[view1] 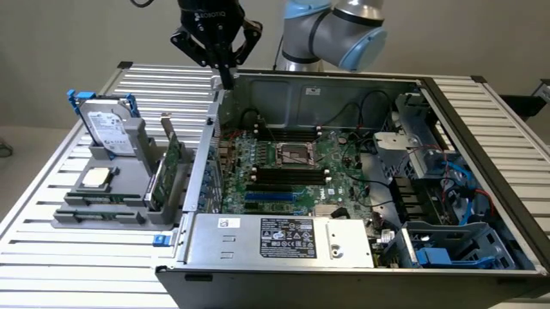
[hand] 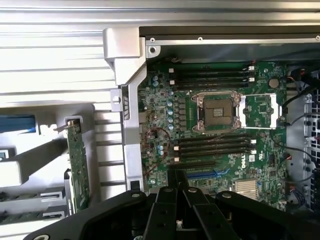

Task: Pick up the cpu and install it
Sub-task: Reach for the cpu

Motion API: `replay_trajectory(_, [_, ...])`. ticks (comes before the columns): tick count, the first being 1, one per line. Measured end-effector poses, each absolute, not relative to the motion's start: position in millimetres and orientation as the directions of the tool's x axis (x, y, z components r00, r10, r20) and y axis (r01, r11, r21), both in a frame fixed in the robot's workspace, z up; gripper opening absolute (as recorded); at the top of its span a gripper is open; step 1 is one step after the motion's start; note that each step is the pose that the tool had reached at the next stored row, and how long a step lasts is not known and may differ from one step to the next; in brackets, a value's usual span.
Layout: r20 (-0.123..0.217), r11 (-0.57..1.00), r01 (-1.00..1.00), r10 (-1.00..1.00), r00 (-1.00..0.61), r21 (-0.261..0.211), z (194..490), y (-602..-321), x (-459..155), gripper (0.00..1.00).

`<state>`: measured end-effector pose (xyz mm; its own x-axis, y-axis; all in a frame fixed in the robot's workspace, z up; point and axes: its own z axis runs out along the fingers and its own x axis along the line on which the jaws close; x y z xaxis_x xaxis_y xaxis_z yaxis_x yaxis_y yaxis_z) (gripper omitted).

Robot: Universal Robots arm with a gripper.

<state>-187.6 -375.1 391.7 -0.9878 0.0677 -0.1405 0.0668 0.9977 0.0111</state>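
The cpu [view1: 97, 177], a small pale square chip, lies flat on the grey holder at the exterior view's left. My black gripper [view1: 228, 78] hangs high over the back left corner of the open computer case, well away from the chip, fingers pressed together and holding nothing. In the wrist view the shut fingertips [hand: 179, 179] point down over the green motherboard [hand: 220, 125]. The square metal-framed socket [view1: 297, 154] [hand: 217, 111] sits open in the board's middle, between the black memory slots.
A silver hard drive [view1: 109, 125] with blue rails stands upright behind the chip. A green card [view1: 172, 168] stands on edge in the grey holder [view1: 120, 215]. The case's cables and drive bays [view1: 447, 193] crowd the exterior view's right.
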Motion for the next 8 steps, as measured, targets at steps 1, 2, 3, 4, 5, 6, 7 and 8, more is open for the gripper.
replay_trajectory(1, [-0.149,0.998,0.067,0.068,-0.987,0.010,392,-375,-191,0.11])
replay_trajectory(2, [-0.156,0.998,0.067,0.067,-0.985,0.010,392,-374,-193,0.11])
replay_trajectory(3, [-0.162,0.998,0.067,0.067,-0.984,0.010,392,-374,-196,0.11])
replay_trajectory(4, [-0.164,0.998,0.067,0.068,-0.984,0.010,392,-374,-199,0.11])
replay_trajectory(5, [-0.164,0.997,0.070,0.071,-0.984,0.010,392,-374,-202,0.11])
replay_trajectory(6, [-0.164,0.997,0.076,0.077,-0.984,0.011,392,-374,-203,0.11])
replay_trajectory(7, [-0.161,0.997,0.082,0.083,-0.984,0.011,392,-374,-203,0.11])
replay_trajectory(8, [-0.155,0.996,0.089,0.089,-0.984,0.011,392,-374,-203,0.11])
